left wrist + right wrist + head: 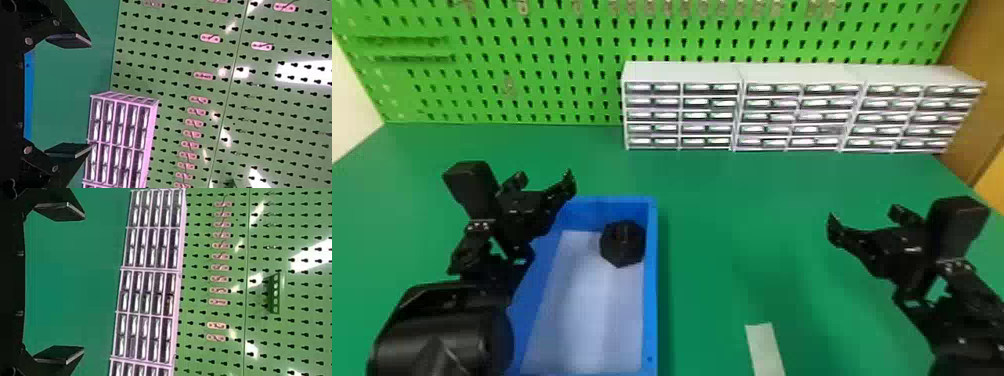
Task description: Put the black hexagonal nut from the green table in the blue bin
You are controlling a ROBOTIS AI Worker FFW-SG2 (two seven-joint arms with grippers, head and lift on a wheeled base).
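The left pincer (pixel 544 183), spread wide and empty, is at the far left corner of the blue bin (pixel 652 280). The nut (pixel 623 243) lies inside, near the far right corner. Next, a pale strip (pixel 764 347) on the green bench (pixel 712 280), drawers (pixel 742 107) behind, then the right pincer (pixel 867 221), also wide and empty.

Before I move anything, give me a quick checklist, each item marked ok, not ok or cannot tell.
1. Nut inside bin: ok, near its far right corner.
2. Left gripper open and empty: ok.
3. Right gripper open and empty: ok.
4. Right gripper away from bin: ok, well to its right.
5. Head view of bin's left rim unblocked: not ok, left arm covers part.
6. Left gripper not touching bin: cannot tell, they overlap in head view.
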